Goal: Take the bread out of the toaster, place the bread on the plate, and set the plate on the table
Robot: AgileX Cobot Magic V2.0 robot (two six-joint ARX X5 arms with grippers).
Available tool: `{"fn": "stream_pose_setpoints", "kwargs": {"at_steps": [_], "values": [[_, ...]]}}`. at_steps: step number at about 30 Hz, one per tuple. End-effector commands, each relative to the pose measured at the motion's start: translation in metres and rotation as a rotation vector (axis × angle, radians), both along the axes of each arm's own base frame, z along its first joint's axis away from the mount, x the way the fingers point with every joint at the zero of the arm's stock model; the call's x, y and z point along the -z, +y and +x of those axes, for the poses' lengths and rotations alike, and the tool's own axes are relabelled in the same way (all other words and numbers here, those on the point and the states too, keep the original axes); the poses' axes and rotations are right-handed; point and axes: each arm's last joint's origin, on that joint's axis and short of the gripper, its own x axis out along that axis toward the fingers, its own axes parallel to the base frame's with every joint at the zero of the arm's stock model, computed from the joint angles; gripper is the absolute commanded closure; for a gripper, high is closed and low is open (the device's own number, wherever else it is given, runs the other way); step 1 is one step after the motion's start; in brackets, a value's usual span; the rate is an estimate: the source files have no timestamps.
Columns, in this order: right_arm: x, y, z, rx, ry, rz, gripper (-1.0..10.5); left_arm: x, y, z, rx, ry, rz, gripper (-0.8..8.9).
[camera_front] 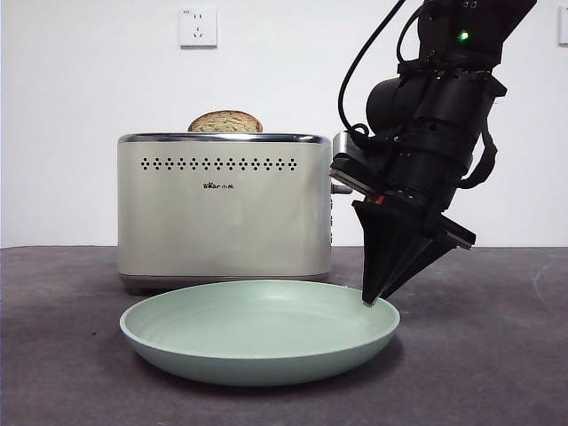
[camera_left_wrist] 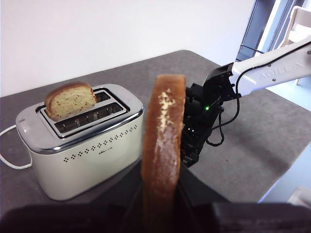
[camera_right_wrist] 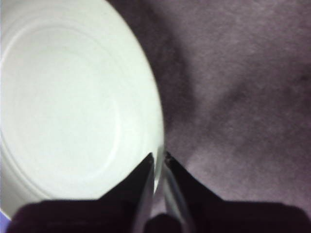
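Left gripper (camera_left_wrist: 160, 213) raised above table (camera_front: 497, 355), jaws clamped on bread (camera_left_wrist: 163, 145), slice held upright, crust edge toward wrist camera; cream toaster (camera_front: 224, 209) below it with narrower dome-topped slice (camera_front: 225, 122) standing in slot; right gripper (camera_front: 371, 300) angled down at right rim of mint-green plate (camera_front: 257, 342), jaws nearly closed, pinching rim between tips; plate rests on table in front of toaster, nothing on it.

Behind the scene we see a plain white wall (camera_front: 80, 106) with a white socket (camera_front: 197, 27) high up. In the left wrist view we glimpse a pale chair (camera_left_wrist: 301, 22).
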Motion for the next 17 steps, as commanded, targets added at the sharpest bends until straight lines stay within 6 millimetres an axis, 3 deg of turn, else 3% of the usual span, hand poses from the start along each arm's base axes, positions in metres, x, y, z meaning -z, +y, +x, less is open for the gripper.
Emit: {"fn": "stream_pose_setpoints", "kwargs": {"at_steps": [1, 10, 17], "values": [[0.006, 0.001, 0.000, -0.012, 0.007, -0.006, 9.6, 0.000, 0.000, 0.000, -0.002, 0.001, -0.006, 8.22], [-0.002, -0.001, -0.003, 0.002, 0.014, -0.006, 9.6, 0.001, -0.002, 0.005, 0.001, 0.017, 0.001, 8.22], [-0.037, -0.006, -0.013, 0.018, -0.060, 0.034, 9.6, 0.008, -0.018, 0.035, 0.046, 0.108, 0.048, 8.22]]}}
